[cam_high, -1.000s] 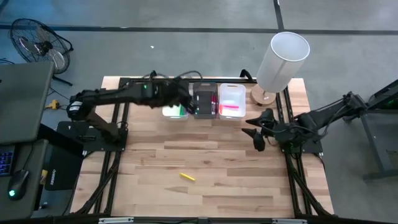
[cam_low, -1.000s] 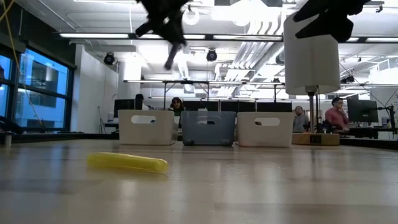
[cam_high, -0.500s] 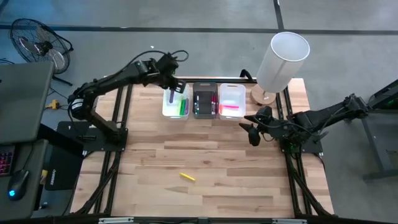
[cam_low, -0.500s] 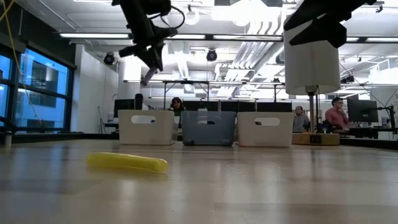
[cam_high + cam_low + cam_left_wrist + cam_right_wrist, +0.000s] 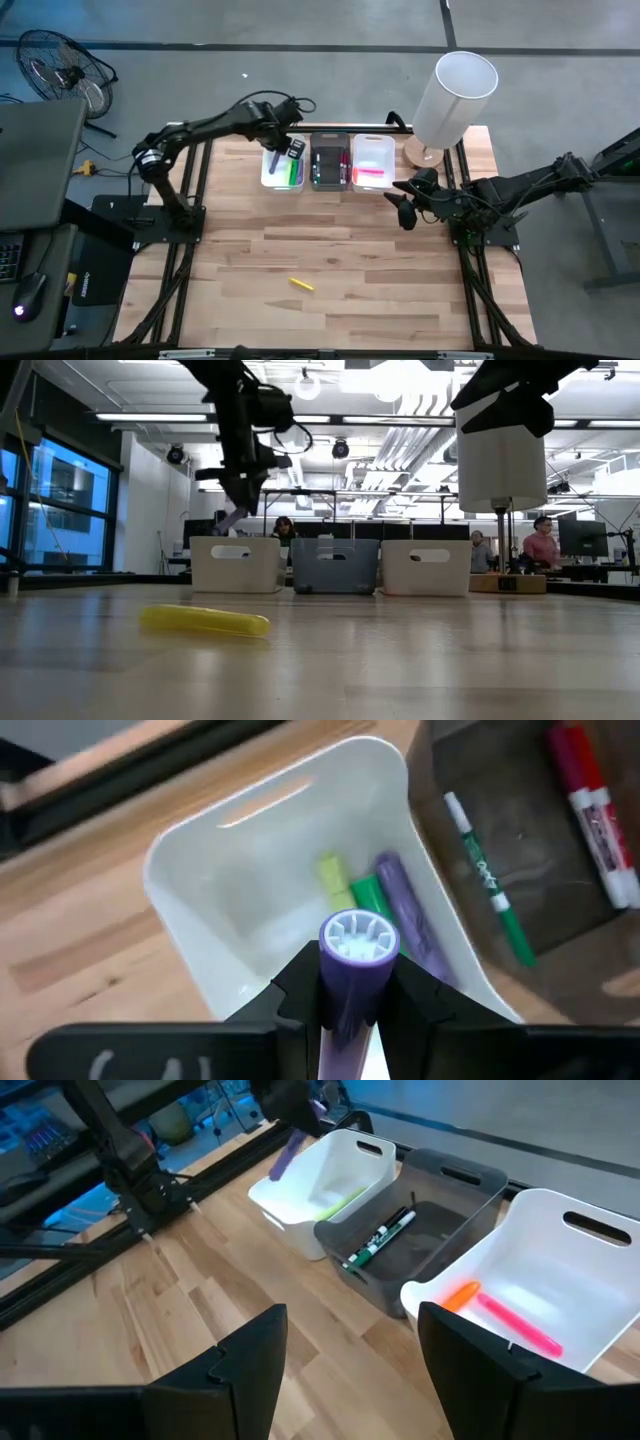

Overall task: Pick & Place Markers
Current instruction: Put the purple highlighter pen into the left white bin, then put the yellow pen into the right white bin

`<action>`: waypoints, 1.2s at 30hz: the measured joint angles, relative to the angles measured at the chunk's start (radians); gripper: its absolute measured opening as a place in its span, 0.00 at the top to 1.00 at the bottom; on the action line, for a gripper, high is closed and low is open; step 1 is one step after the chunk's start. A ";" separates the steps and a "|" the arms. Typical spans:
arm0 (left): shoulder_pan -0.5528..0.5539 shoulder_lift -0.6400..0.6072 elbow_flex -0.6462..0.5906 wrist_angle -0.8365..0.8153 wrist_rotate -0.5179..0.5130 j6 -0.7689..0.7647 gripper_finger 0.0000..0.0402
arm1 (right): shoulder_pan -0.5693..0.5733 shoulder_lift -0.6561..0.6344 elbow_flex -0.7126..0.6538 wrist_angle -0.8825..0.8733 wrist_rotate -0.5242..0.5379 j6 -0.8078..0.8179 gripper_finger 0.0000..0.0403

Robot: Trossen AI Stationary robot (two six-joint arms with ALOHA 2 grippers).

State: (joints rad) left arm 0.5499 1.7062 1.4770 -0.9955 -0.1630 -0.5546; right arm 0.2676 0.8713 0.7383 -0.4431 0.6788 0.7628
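Note:
My left gripper (image 5: 350,988) hangs over the left white bin (image 5: 200,870), shut on a purple marker (image 5: 355,945). From overhead, this gripper (image 5: 278,152) stands above that bin (image 5: 268,180). Yellow, green and purple markers (image 5: 372,905) lie in the bin. A yellow marker (image 5: 302,285) lies flat on the wooden table, near the middle front. My right gripper (image 5: 403,208) waits open at the right, beside the right white bin (image 5: 372,150), touching nothing. My left gripper pinches the purple marker's barrel (image 5: 345,995) between its two fingers (image 5: 300,992), which lie along it. The fingers slant steeply down from above. The marker's free end (image 5: 357,935) sticks out below them (image 5: 232,520), lifted clear over the bin's opening.
A grey bin (image 5: 329,178) with green and red pens stands between the two white ones. The right white bin holds pink and orange markers (image 5: 515,1325). A tall white lamp (image 5: 455,95) stands at the far right corner. Dark frame rails run along both table sides.
My left gripper has come down toward the left white bin with the purple marker, shifting toward the table's left and tipping more steeply downward. It stays shut on the marker. The yellow marker has kept still.

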 joint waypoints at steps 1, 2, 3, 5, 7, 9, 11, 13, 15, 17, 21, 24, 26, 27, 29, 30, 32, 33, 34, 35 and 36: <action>0.000 0.012 0.001 0.005 0.001 -0.002 0.85 | 0.000 0.000 0.000 0.000 0.000 0.000 0.47; 0.000 0.026 0.001 0.000 0.004 -0.005 0.85 | 0.000 0.000 0.000 0.000 0.000 0.000 0.47; 0.000 0.038 -0.002 -0.003 0.013 -0.012 0.85 | 0.000 0.000 0.000 0.000 -0.001 0.000 0.47; 0.000 0.054 -0.002 -0.002 0.020 -0.030 0.85 | 0.000 0.000 0.000 0.000 -0.006 0.000 0.47; 0.000 0.060 -0.002 -0.003 0.022 -0.035 0.85 | 0.000 0.000 0.000 0.000 -0.017 0.000 0.47; 0.000 0.061 -0.002 -0.003 0.022 -0.045 0.84 | 0.000 0.000 0.000 0.000 -0.028 0.000 0.47; 0.000 0.061 -0.002 -0.002 0.021 -0.060 0.81 | 0.000 0.000 0.000 0.000 -0.033 0.000 0.47; 0.000 0.061 -0.002 -0.002 0.017 -0.077 0.76 | 0.000 0.000 0.000 0.000 -0.039 0.000 0.47; 0.000 0.061 -0.002 -0.002 0.015 -0.079 0.72 | 0.000 0.000 0.000 0.000 -0.042 0.000 0.47; 0.000 0.061 -0.002 -0.002 0.015 -0.079 0.71 | 0.000 0.000 0.000 0.000 -0.042 0.000 0.47; 0.000 0.061 -0.002 -0.002 0.015 -0.078 0.71 | 0.000 0.000 0.000 0.000 -0.042 0.000 0.47; 0.000 0.061 -0.002 -0.002 0.022 -0.075 0.71 | 0.000 0.000 0.000 -0.001 -0.043 0.000 0.47; -0.001 0.061 -0.002 -0.002 0.023 -0.073 0.71 | 0.000 0.000 0.000 -0.001 -0.050 0.000 0.47; -0.002 0.059 -0.002 -0.002 0.023 -0.068 0.71 | 0.000 0.000 0.000 -0.001 -0.057 0.000 0.47; -0.003 0.047 -0.002 -0.002 0.024 -0.043 0.71 | 0.000 0.000 0.000 -0.001 -0.071 0.000 0.47; -0.008 0.036 -0.002 -0.001 0.025 -0.030 0.71 | 0.000 0.000 0.000 -0.001 -0.077 0.000 0.47; -0.023 0.013 -0.001 0.000 0.026 -0.002 0.71 | 0.000 0.000 0.000 -0.003 -0.086 -0.003 0.47; -0.035 -0.001 -0.001 -0.001 0.024 0.012 0.71 | 0.000 0.000 0.000 -0.007 -0.087 -0.002 0.47; -0.049 -0.018 -0.001 -0.003 0.018 0.026 0.72 | 0.000 0.000 0.000 -0.009 -0.087 -0.002 0.47; -0.067 -0.034 -0.001 0.002 0.009 0.034 0.72 | 0.000 0.000 0.000 -0.010 -0.087 -0.002 0.47; -0.087 -0.048 0.001 0.012 -0.004 0.037 0.72 | 0.000 0.000 0.000 -0.010 -0.089 -0.003 0.47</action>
State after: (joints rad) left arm 0.4625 1.6585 1.4779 -0.9839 -0.1672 -0.5174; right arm 0.2680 0.8711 0.7380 -0.4526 0.5901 0.7601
